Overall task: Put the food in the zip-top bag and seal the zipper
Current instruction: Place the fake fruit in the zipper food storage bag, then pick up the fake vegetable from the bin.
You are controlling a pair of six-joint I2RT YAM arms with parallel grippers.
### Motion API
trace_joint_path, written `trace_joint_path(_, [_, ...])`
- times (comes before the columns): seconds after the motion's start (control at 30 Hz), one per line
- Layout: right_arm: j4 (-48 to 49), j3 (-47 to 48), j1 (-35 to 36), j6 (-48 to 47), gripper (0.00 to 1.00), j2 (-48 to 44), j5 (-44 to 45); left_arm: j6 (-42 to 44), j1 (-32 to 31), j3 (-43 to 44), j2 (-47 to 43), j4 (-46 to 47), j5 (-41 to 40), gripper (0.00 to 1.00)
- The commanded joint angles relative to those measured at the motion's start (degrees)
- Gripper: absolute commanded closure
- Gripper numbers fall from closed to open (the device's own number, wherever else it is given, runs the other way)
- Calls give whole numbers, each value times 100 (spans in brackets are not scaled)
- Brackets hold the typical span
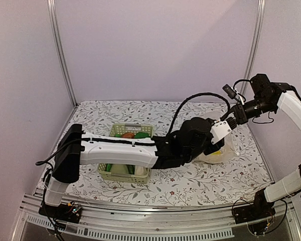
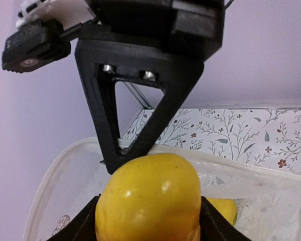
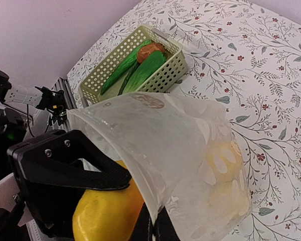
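Observation:
My left gripper (image 2: pixel 148 223) is opening around a yellow toy fruit (image 2: pixel 148 196) at the open mouth of the zip-top bag (image 2: pixel 271 201). The whitish zipper strip (image 2: pixel 251 168) runs along the mouth's rim. My right gripper (image 3: pixel 158 226) is shut on the bag's edge and holds the mouth up; it shows in the left wrist view (image 2: pixel 115 158) pinching the rim. Another yellow food (image 3: pixel 223 168) lies inside the bag (image 3: pixel 190 135). In the top view the left gripper (image 1: pixel 215 143) (image 1: pixel 226 128) and the right gripper meet at the bag (image 1: pixel 226 150).
A pale green lattice basket (image 1: pixel 121 172) sits mid-table under the left arm. It holds green vegetables (image 3: pixel 140 70) and an orange-brown piece (image 3: pixel 149 49). The floral tablecloth (image 1: pixel 190 186) covers the table. Walls enclose the back and both sides.

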Motion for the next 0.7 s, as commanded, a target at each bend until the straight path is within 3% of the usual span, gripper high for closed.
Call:
trace_joint_path(0.0, [-227, 228, 31, -75, 100, -136, -136, 443, 59, 285, 322, 258, -711, 38])
trace_joint_path(0.27, [-154, 226, 30, 80, 100, -56, -26, 1552, 41, 704, 806, 1033, -2230, 6])
trace_joint_path(0.5, [-55, 237, 26, 166, 100, 79, 56, 1399, -264, 94, 156, 1563, -1962, 4])
trace_joint_path(0.67, [61, 227, 27, 253, 100, 167, 238, 263, -533, -536, -779, 1265, -979, 5])
